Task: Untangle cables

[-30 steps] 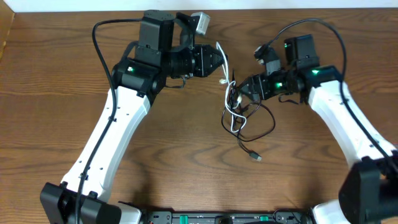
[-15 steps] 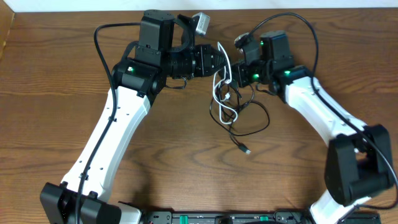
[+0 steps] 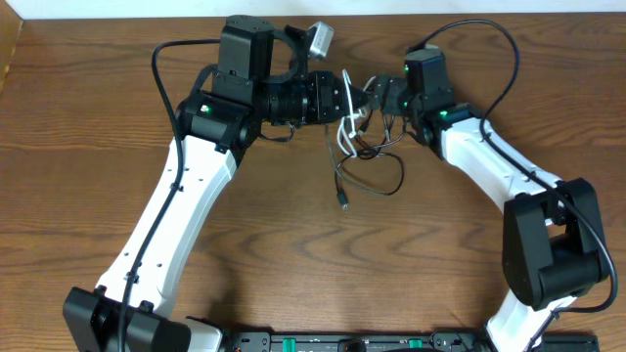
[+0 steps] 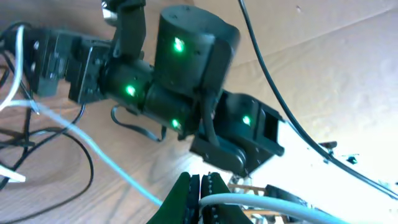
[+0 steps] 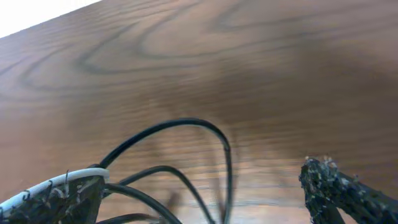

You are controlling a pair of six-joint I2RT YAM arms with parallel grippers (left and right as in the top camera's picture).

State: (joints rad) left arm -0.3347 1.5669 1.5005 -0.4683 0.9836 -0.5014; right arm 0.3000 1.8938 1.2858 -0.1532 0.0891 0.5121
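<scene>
the untangling is looking barely begun. the left tool [image 4: 200,186] is gripping the white cable [image 3: 339,140], its green fingers pressed together with the cable pinched between them and trailing out to one side. the right tool [image 5: 200,177] is standing wide open, its two fingers well apart; loops of the black cable [image 3: 386,181] are arching across the gap and running in beside one finger, but nothing is being clamped there, as far as the wrist view shows.

from overhead, both tools are meeting near the far middle of the desk [image 3: 78,98], just beside each other, with the knot hanging and lying right under them. the white cable is curling down from the left tool and crossing into the black one, whose big loop is lying on the wood nearer the robot, a plug [image 3: 343,203] ending one loose strand. the strands are overlapping where the tools are meeting, so the two cables are not yet parted; how many crossings there are is too fine to tell.

judging from this, one cable is secured and the other is waiting for a grip. what is left is nearly everything: closing on the black cable, drawing the two apart, and laying each out on its own.
</scene>
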